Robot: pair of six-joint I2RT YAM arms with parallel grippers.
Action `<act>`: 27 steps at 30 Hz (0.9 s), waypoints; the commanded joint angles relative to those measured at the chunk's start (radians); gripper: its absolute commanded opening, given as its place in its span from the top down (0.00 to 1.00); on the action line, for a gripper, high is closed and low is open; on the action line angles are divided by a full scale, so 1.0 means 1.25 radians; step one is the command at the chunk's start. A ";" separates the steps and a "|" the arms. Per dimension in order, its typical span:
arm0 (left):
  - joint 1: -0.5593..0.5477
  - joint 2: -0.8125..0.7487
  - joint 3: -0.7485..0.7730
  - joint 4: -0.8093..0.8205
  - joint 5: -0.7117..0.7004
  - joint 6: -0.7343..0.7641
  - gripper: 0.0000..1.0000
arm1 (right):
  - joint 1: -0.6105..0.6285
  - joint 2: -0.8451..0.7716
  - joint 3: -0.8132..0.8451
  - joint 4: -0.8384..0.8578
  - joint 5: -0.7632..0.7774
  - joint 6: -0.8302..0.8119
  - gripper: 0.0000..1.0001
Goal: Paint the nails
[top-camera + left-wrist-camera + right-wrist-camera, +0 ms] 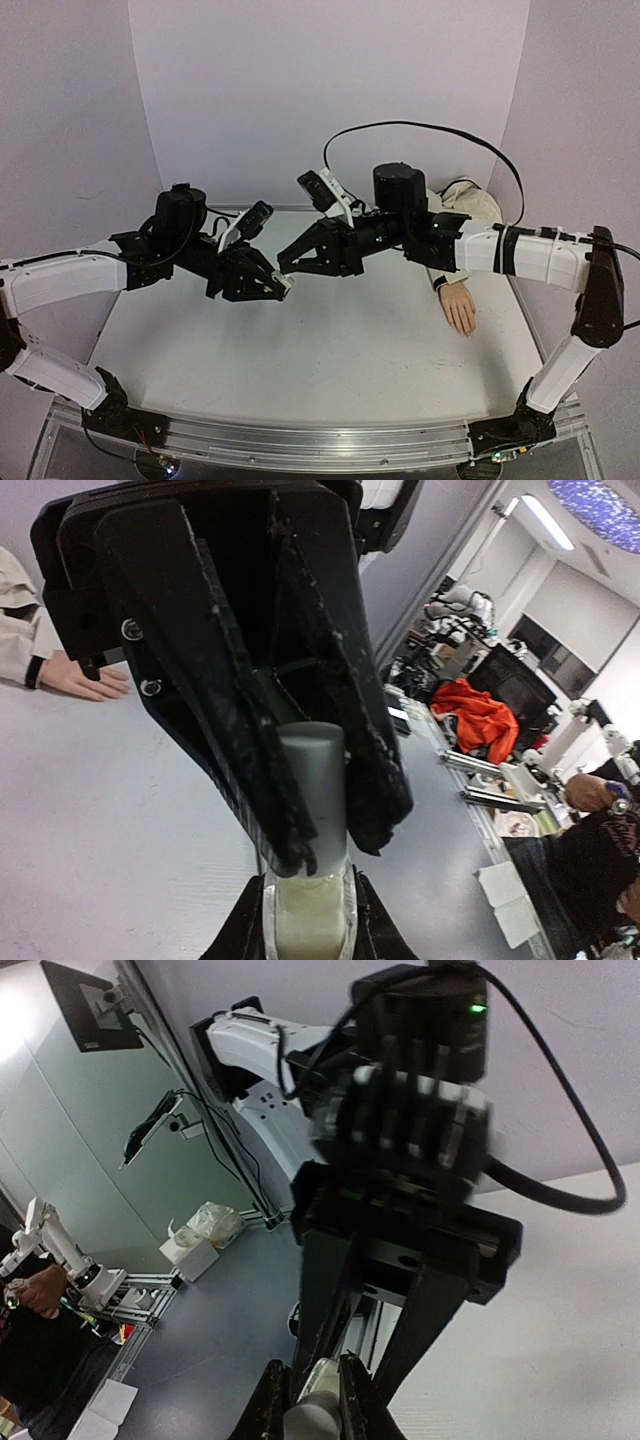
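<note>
My two grippers meet above the middle of the table. The left gripper (280,287) (308,882) is shut on the cream body of a tiny bottle (310,915). From the opposite side, the right gripper (290,266) (312,1372) is shut on the bottle's grey cap (316,780) (318,1422). The peach mannequin hand (459,305) (78,676) lies palm down at the table's right side. Its beige sleeve (470,203) runs toward the back wall. The nails (465,327) are too small to make out. Both grippers are well left of the hand.
The right arm's black cable (420,128) loops high over the back of the table. Both arm bases sit on the metal rail (310,440) at the near edge. Purple walls close in the back and sides.
</note>
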 commanded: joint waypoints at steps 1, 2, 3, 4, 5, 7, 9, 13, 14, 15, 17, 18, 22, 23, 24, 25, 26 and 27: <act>0.023 0.009 0.053 0.083 0.114 -0.034 1.00 | 0.000 -0.047 -0.034 -0.005 -0.020 -0.044 1.00; 0.023 -0.003 0.035 0.082 0.032 -0.017 1.00 | 0.000 -0.051 -0.036 -0.006 0.022 -0.035 0.98; 0.023 -0.015 0.020 0.081 -0.059 -0.002 1.00 | 0.000 -0.056 -0.035 -0.008 0.082 -0.023 0.86; 0.023 -0.029 0.005 0.081 -0.161 0.011 1.00 | 0.000 -0.061 -0.033 -0.013 0.145 -0.005 0.74; 0.023 -0.043 -0.011 0.080 -0.277 0.029 1.00 | -0.001 -0.066 -0.033 -0.020 0.206 0.011 0.64; 0.022 -0.070 -0.038 0.079 -0.431 0.049 1.00 | -0.003 -0.077 -0.027 -0.046 0.306 0.041 0.43; 0.019 -0.092 -0.059 0.076 -0.539 0.068 1.00 | -0.003 -0.082 -0.021 -0.064 0.375 0.074 0.31; 0.015 -0.117 -0.087 0.072 -0.647 0.078 1.00 | 0.000 -0.076 -0.012 -0.065 0.431 0.146 0.24; 0.014 -0.118 -0.089 0.071 -0.655 0.078 1.00 | 0.004 -0.068 -0.008 -0.053 0.434 0.172 0.24; 0.014 -0.118 -0.091 0.070 -0.661 0.077 1.00 | 0.010 -0.058 0.002 -0.050 0.445 0.194 0.24; 0.014 -0.120 -0.092 0.069 -0.667 0.073 1.00 | 0.017 -0.038 0.026 -0.057 0.480 0.234 0.25; 0.014 -0.120 -0.092 0.069 -0.671 0.073 1.00 | 0.018 -0.029 0.034 -0.058 0.493 0.251 0.27; 0.013 -0.116 -0.089 0.068 -0.672 0.077 1.00 | 0.022 0.006 0.074 -0.061 0.523 0.288 0.33; 0.012 -0.113 -0.088 0.068 -0.669 0.077 1.00 | 0.023 0.014 0.086 -0.064 0.528 0.289 0.34; 0.012 -0.112 -0.088 0.068 -0.668 0.077 1.00 | 0.022 0.022 0.098 -0.068 0.533 0.290 0.36; 0.012 -0.112 -0.088 0.068 -0.668 0.077 1.00 | 0.023 0.031 0.108 -0.071 0.536 0.294 0.37; 0.012 -0.111 -0.087 0.068 -0.667 0.077 1.00 | 0.024 0.045 0.122 -0.077 0.537 0.298 0.38; 0.012 -0.112 -0.086 0.068 -0.668 0.077 1.00 | 0.024 0.056 0.135 -0.084 0.538 0.301 0.40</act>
